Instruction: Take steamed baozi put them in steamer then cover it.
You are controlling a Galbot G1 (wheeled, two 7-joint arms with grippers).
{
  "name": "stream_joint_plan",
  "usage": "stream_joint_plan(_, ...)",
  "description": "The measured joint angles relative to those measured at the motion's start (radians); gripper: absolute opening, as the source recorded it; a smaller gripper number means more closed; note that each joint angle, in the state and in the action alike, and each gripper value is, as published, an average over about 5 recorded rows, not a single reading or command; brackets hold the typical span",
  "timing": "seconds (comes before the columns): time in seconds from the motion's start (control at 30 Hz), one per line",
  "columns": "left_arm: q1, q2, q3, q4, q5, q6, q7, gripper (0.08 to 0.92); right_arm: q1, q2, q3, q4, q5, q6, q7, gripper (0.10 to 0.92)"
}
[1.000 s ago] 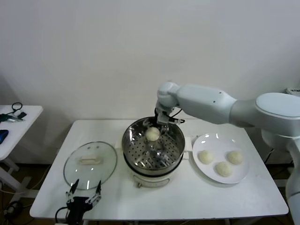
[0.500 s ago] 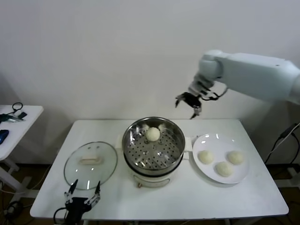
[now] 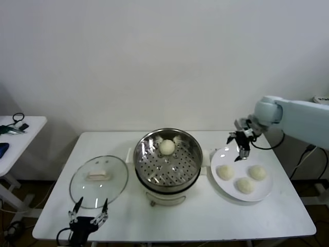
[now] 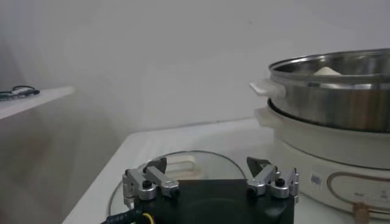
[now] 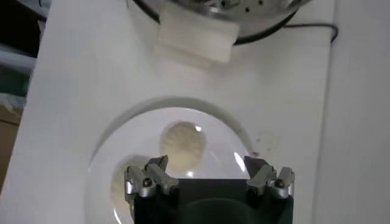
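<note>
**Second bun pickup pending**

Right gripper [image 3: 240, 147] hovered over plate [image 3: 263, 193], fingers spread, empty. One baozi [image 3: 167, 146] sat in steamer [image 3: 167, 163]; three on plate. Risk: off-centre descent could squash or nudge nearest bun [image 3: 225, 172]. Left gripper [image 3: 87, 215] idle, released, beside cover [image 3: 98, 179].

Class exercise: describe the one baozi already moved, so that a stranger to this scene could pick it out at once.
Find the shiny steel steamer at the middle of the white table. On its perforated tray, near the far wall, sits a single baozi. It is alone in the pot, while the other three lie on the white plate beneath the open right gripper.
</note>
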Motion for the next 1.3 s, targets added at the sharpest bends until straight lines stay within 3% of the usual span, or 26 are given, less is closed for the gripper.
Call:
stream_joint_plan(0.7, 0.009, -0.006, -0.003, 0.011, 0.006, -0.014, -0.005, 0.823, -0.311, 0.078, 0.229, -0.169, -0.118, -0.073, 0.047, 0.822)
stream_joint_plan(1.1, 0.011, -0.007, 0.0, 0.005, 0.007, -0.016, -0.01, 0.823, -0.327, 0.075, 0.261, -0.174, -0.115, -0.069, 0.037, 0.615)
stream_joint_plan(1.3, 0.013, -0.009, 0.003, -0.002, 0.01, -0.017, -0.011, 0.823, -0.252, 0.058, 0.221, -0.142, -0.088, -0.055, 0.015, 0.593)
